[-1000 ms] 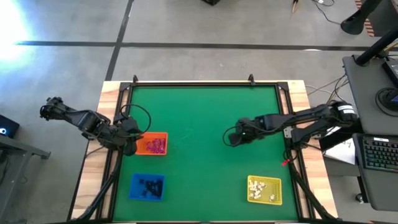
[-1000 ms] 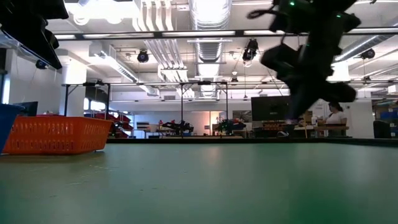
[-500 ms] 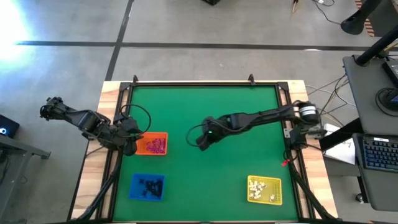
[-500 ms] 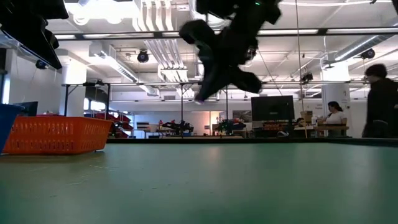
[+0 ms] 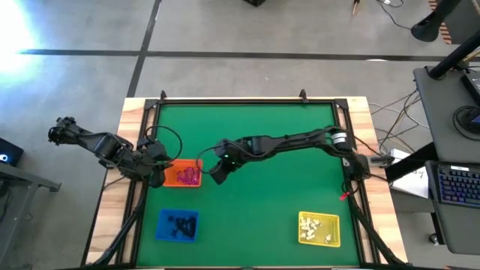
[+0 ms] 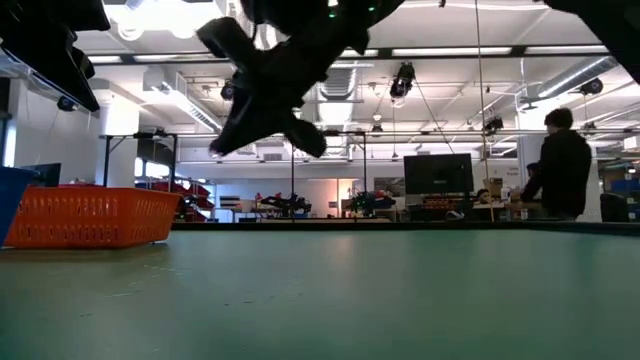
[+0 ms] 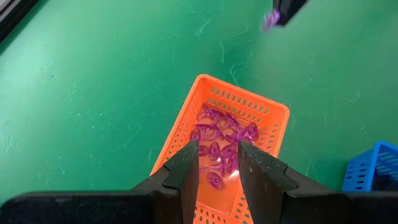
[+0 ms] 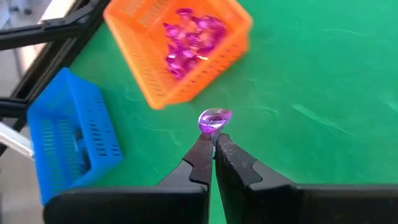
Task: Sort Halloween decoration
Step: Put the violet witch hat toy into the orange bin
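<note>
My right gripper (image 5: pixel 215 175) hangs above the green mat just right of the orange tray (image 5: pixel 185 174), shut on one pinkish-purple trinket (image 8: pixel 213 120). The left wrist view shows that trinket (image 7: pixel 269 20) in the air beyond the tray. The orange tray (image 7: pixel 231 140) holds several purple trinkets (image 7: pixel 219 138) lying on its floor. My left gripper (image 7: pixel 217 167) hovers open over the tray's left end, with nothing between its fingers. The blue tray (image 5: pixel 178 226) holds black trinkets and the yellow tray (image 5: pixel 319 229) holds white ones. My right gripper pinches the purple trinket's lower edge (image 8: pixel 212 129) between the free ends of its two fingers. The fingers slant down toward the table's left. The trinket sticks out past the fingertips, lifted clear of the mat.
The wooden frame (image 5: pixel 142 112) borders the green mat (image 5: pixel 270 142), which lies bare through the middle and far part. In the low view the orange tray (image 6: pixel 90 218) stands at the left, with a person (image 6: pixel 560 165) in the room behind.
My right gripper has swept from the table's right part toward its left edge, close to the orange tray, carrying the purple trinket clear of the mat. Its wrist has rolled on the way, and its fingers have stayed shut.
</note>
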